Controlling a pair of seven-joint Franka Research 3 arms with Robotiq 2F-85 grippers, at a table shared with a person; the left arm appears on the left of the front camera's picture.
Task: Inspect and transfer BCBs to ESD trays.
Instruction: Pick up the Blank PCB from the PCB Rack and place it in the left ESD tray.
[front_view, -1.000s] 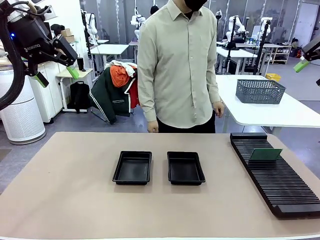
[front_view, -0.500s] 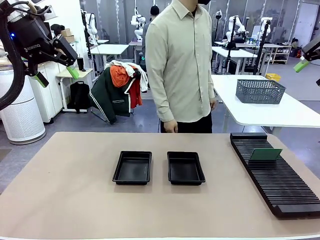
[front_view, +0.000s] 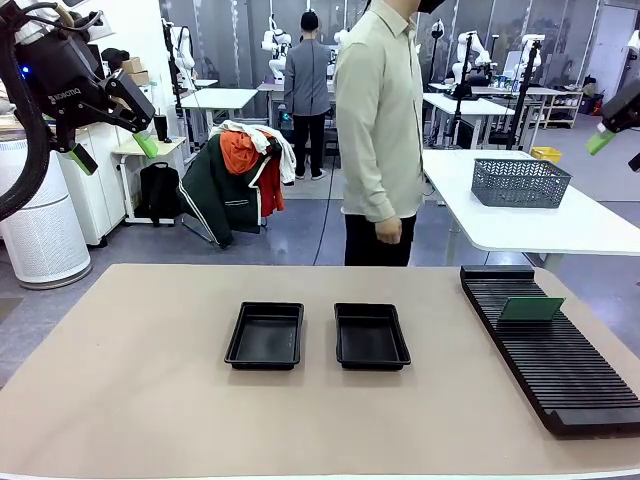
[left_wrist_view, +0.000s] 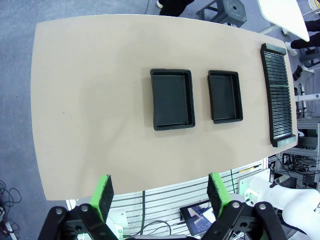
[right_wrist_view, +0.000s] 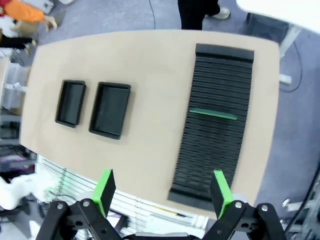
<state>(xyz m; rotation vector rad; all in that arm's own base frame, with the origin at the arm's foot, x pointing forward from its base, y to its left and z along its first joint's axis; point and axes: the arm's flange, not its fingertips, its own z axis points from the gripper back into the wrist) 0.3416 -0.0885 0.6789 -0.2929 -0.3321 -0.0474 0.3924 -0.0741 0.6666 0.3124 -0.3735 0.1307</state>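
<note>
My left end effector (front_view: 115, 152) hangs high above the left edge of the tabletop (front_view: 130, 380), its green-padded fingers spread apart with nothing between them. The tabletop is a smooth, matte beige sheet with rounded corners.

Near its middle sit two shallow black plastic trays side by side, a narrow gap between them: the left tray (front_view: 266, 335) and the right tray (front_view: 371, 336). Both are rectangular with raised sloped rims and rounded corners, and both have bare floors.

A person (front_view: 385, 130) in a pale shirt and dark trousers stands at the far edge, turned sideways.

Along the right edge lies a long black rack (front_view: 560, 370), ribbed with many narrow slots. One circuit board (front_view: 531, 308) stands on edge in a slot towards the rack's far end. It is thin, flat, rectangular and green; from my right wrist it shows as a slim green line (right_wrist_view: 212, 114) across the ribs.

Beyond the far right corner, a grey mesh basket (front_view: 520, 182) rests on a white table (front_view: 560, 225).

My right end effector (right_wrist_view: 162, 192) is held high over the right edge, fingers apart and holding nothing.
</note>
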